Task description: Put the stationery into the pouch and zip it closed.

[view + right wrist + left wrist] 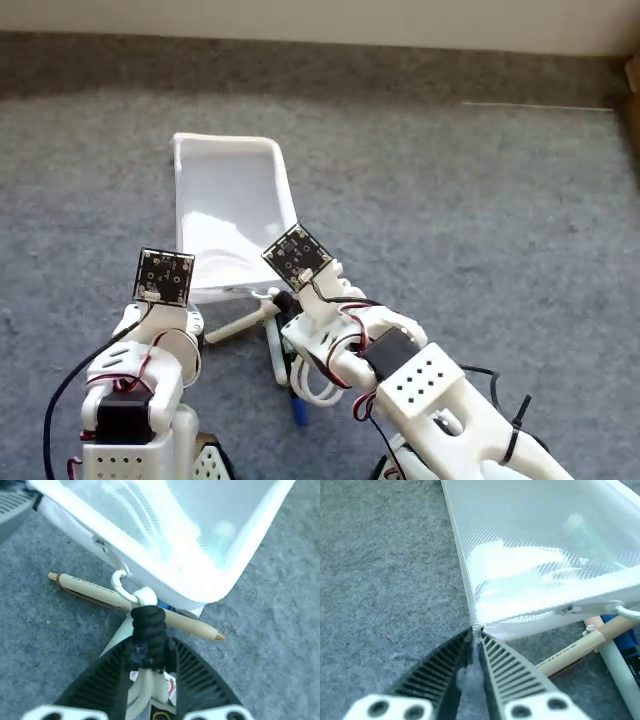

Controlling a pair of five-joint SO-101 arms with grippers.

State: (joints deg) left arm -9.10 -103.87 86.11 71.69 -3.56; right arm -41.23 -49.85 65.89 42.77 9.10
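From above, the pouch [232, 200] lies on the grey mat [480, 220] with its near edge toward my two arms. My left arm [135, 385] comes up to the pouch's near left corner and my right arm [425, 390] to its near right corner. A beige pen [240, 325] lies on the mat just beside that near edge, outside the pouch. A white pen [277, 355] and a blue pen [297, 408] lie between my arms, partly under the right one.

On my left wrist camera, my left gripper [476, 642] has its jaws pressed together, pinching the corner of the pouch [535, 555]. Something pale green shows through the mesh; I cannot tell what it is. The beige pen [572, 652] sits just outside the pouch's edge, with the blue pen [622, 632] and the white pen [620, 672] next to it.

On my right wrist camera, my right gripper [148, 652] is closed down on a black cord [148, 630] held between its jaws. The cord joins a white loop [120, 585] that runs to the zip edge of the pouch [170, 525]. The beige pen [95, 591] lies crosswise on the mat under the cord, outside the pouch.
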